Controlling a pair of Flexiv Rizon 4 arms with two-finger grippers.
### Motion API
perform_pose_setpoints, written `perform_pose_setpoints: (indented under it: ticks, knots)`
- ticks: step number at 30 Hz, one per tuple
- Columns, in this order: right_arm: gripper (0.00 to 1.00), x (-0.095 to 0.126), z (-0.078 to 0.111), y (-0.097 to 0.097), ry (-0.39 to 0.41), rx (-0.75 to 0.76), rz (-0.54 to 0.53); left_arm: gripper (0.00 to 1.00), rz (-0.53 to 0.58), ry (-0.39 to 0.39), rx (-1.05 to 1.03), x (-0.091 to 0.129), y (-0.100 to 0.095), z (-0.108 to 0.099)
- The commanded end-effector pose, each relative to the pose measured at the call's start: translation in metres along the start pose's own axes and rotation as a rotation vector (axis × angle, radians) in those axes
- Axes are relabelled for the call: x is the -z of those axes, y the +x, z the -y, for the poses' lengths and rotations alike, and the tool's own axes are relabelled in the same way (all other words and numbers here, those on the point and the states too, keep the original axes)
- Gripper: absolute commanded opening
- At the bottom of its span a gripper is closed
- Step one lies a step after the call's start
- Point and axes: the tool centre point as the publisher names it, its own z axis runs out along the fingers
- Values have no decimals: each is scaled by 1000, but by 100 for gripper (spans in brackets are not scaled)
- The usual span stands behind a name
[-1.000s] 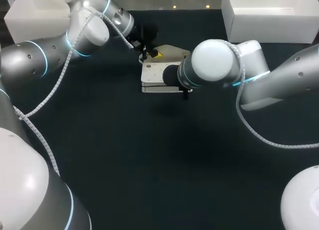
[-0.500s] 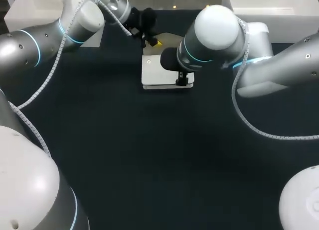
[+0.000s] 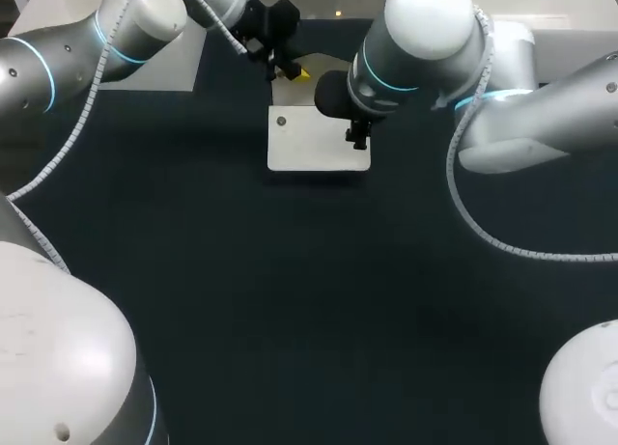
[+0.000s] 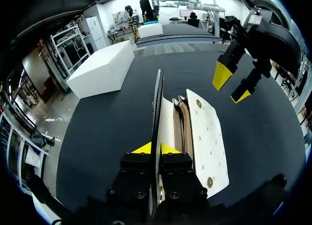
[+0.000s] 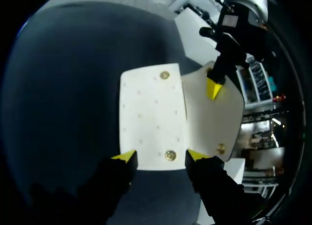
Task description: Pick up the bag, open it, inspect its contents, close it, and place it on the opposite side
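Note:
The white bag (image 3: 314, 144) hangs above the dark table at the far middle, its snap-studded front panel (image 5: 151, 115) facing up. My left gripper (image 4: 155, 148) is shut on the edge of the lifted flap (image 4: 157, 108), holding it upright. That leaves the mouth open, with the brown lining (image 4: 183, 122) showing. In the head view the left gripper (image 3: 283, 70) is at the bag's far edge. My right gripper (image 5: 161, 156) hovers open over the front panel's near right corner, fingers apart and off the bag. From the left wrist it hangs above the bag (image 4: 231, 84).
A white box (image 4: 105, 69) stands on the table beyond the bag's left side, partly hidden behind my left arm in the head view. Another white box (image 3: 555, 22) sits at the far right corner. Dark table (image 3: 290, 300) spreads out in front.
The left gripper has drawn the flap up and away toward the far edge, opening the bag. The right gripper has lifted off the bag with its fingers spread.

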Motion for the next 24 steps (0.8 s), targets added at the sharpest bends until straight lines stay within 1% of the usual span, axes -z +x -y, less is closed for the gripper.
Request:
perform_pose_setpoints:
  ticks: [1,7,10,16,24]
  knots:
    - [0,5,-4,-8,11,3,-10,0,2,-9,1,10,9,5]
    - [0,12,-9,-17,14,28,24,0,-11,-5,8,18,20,7]
    - [0,12,-13,-23,15,53,48,0,-24,-8,9,22,28,8]
    - [0,1,-18,-33,4,80,70,0,-43,-12,18,28,38,13]
    - [0,-17,-19,-35,-18,87,70,0,-55,-9,33,36,42,21]
